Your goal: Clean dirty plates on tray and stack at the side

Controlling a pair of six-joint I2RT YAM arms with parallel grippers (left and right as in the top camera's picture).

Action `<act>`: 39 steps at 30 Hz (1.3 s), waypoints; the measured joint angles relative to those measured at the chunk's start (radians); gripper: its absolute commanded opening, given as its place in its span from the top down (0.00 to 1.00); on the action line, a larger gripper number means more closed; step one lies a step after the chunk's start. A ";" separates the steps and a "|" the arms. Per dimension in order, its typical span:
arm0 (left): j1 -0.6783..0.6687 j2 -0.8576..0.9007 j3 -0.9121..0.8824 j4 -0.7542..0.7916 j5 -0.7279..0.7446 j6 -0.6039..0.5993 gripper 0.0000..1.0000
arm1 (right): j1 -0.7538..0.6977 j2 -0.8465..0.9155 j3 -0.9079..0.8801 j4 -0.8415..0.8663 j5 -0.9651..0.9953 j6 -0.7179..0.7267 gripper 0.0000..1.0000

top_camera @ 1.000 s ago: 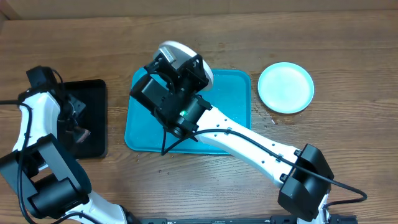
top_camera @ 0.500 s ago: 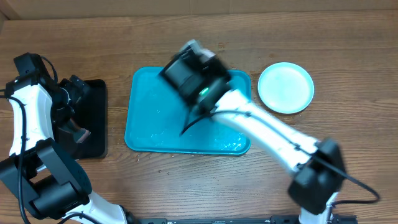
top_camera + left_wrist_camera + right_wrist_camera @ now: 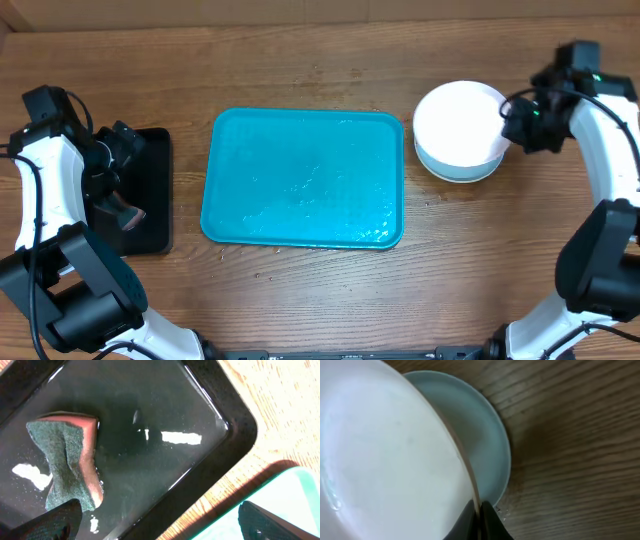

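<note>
1. The right arm bends inward at the upper right; its claw (image 3: 480, 521) pinches the rim of the white plate (image 3: 458, 122), over the light blue plate (image 3: 491, 435).
2. The left claw (image 3: 160, 522) hangs wide above the black tray (image 3: 241, 427), at left.

Wooden table (image 3: 300, 300) is viewed top-down from overhead. Close wrist views: black rectangular tray (image 3: 240, 430) at left, white round plastic plate (image 3: 390, 460) at right, both shared overhead.

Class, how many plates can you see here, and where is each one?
2. The white plate, gripped at its rim by the right end effector, tilts over the light blue plate, which lies right of the turquoise tray. Another could be hidden beneath them.
</note>
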 measured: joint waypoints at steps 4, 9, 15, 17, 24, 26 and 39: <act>0.000 0.000 0.000 0.000 0.003 0.000 0.00 | -0.042 0.000 -0.137 0.143 -0.034 0.037 0.48; 0.000 0.000 0.000 0.000 0.003 0.000 0.00 | -0.039 0.000 -0.188 0.177 -0.058 0.072 0.00; 0.000 0.000 0.000 0.000 0.003 0.000 0.00 | -0.039 -0.048 -0.192 0.064 -0.090 0.080 0.00; 0.000 0.000 0.000 0.001 0.003 0.000 0.00 | -0.037 -0.185 -0.195 -0.015 -0.097 0.071 0.00; 0.000 0.000 0.000 0.002 0.003 0.000 0.00 | 0.082 -0.660 -0.193 -0.193 -0.108 0.056 0.00; 0.000 0.000 0.000 0.000 0.003 0.000 0.00 | 0.159 -0.771 -0.193 -0.269 -0.112 0.056 0.00; 0.000 0.000 0.000 0.001 0.003 0.000 0.00 | 0.210 -0.869 -0.193 -0.369 -0.109 0.056 0.00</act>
